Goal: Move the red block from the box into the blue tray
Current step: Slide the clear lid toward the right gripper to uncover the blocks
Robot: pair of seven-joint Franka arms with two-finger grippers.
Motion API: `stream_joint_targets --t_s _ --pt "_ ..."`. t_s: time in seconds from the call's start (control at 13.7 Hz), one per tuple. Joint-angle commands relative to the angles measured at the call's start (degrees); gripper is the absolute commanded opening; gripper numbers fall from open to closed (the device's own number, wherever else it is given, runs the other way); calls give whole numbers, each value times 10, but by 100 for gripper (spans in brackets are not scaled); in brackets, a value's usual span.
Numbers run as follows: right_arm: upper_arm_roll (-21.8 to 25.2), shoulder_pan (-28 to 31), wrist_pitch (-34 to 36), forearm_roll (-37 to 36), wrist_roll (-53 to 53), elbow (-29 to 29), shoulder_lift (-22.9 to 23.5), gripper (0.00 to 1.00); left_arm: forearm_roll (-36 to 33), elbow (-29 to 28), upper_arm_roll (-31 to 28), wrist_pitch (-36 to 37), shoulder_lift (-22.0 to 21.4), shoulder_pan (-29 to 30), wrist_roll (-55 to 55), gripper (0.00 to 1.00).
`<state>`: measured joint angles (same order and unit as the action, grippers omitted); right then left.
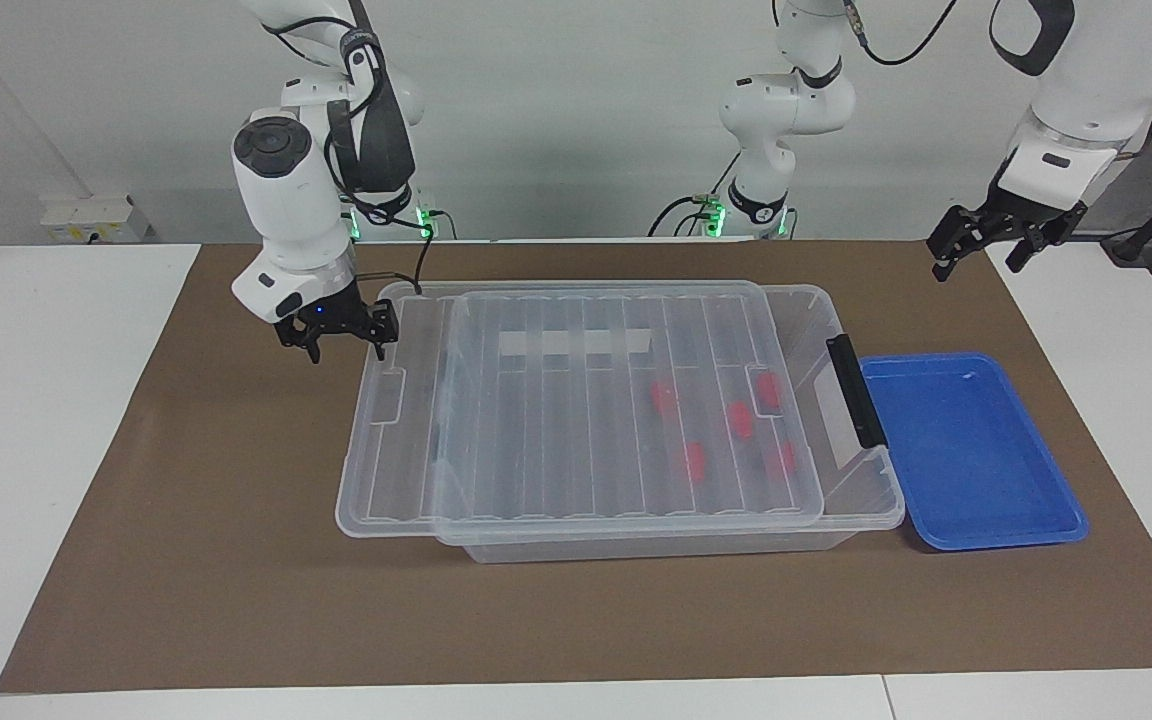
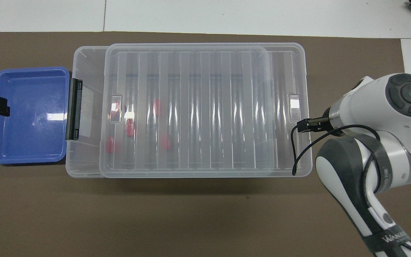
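Observation:
The clear box (image 1: 656, 545) stands mid-table on the brown mat. Its ribbed lid (image 1: 536, 440) lies shifted toward the right arm's end, leaving a strip by the black clip handle (image 1: 854, 390) uncovered. Several red blocks (image 1: 693, 462) lie inside, seen through the lid (image 2: 205, 107); one red block (image 2: 110, 144) sits near the uncovered strip. The empty blue tray (image 1: 966, 450) lies beside the handle end. My right gripper (image 1: 344, 345) stands open astride the lid's end rim, one finger against it. My left gripper (image 1: 976, 250) waits open in the air, over the blue tray's (image 2: 30, 114) outer edge.
The left arm's white base (image 1: 781, 110) stands at the back. The brown mat (image 1: 236, 560) covers most of the table, with white tabletop around it. The right arm's cable (image 2: 298, 153) hangs over the lid's end.

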<state>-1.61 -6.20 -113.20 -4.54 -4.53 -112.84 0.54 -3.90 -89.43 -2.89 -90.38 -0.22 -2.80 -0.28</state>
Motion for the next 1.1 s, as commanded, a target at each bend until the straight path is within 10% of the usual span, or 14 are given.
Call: stream_joint_targets --t_s 0.0,1.02 --pt "-4 43 -1 -10 84 -19 -15 92 7 -16 -6 -1 -14 -5 2 100" --pt "-4 130 -35 -9 219 -23 -12 92 7 -16 -6 -1 -14 -5 2 100"
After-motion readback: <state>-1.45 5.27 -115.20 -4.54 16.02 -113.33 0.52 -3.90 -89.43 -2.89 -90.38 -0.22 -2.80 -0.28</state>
